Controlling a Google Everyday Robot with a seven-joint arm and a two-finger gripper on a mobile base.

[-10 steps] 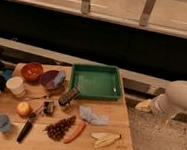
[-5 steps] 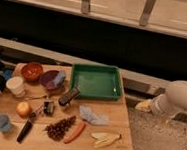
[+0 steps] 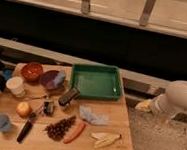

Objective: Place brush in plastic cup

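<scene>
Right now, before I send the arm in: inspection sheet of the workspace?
Surface: light wooden table, crowded.
Job's things: slim black-handled brush lying at front left; short light-blue plastic cup upright just left of it.
Clutter: green plastic tray, round red bowl, purple bowl, white cup, apple, grapes, banana peel, blue cloth.
Grippers: end effector off the table's right side, open, empty.
Cables: nothing seen.
Surroundings: dark wall behind, speckled floor at right.

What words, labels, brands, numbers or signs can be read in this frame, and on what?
None: no text shows on the table, tray, plastic cup, white cup or brush.
The gripper, off the table's right side, bears no readable mark either.
</scene>
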